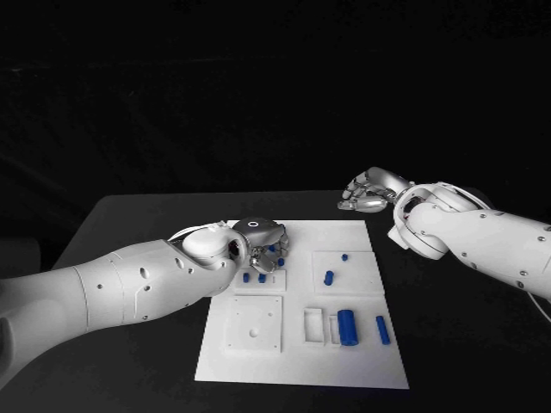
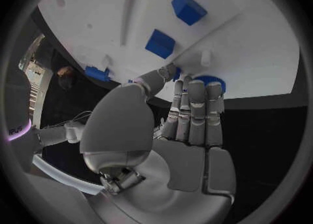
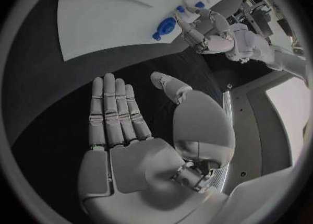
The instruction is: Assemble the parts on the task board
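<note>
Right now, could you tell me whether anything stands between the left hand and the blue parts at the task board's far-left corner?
Nothing visible does: the left hand is already over that corner of the task board, its fingertips at a round blue part.

White task board (image 1: 303,361) on black table (image 1: 139,215)

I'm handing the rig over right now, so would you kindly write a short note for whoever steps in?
Left hand: over the task board's far left corner, fingertips at a blue part; whether it grips it is unclear.
Right hand: open, holding nothing, over the black table beyond the board's far right corner.
Parts: loose blue pieces lie on the board, including a large cylinder and a thinner one on the near right.
Done: nothing visibly assembled. Left: all of it.
</note>
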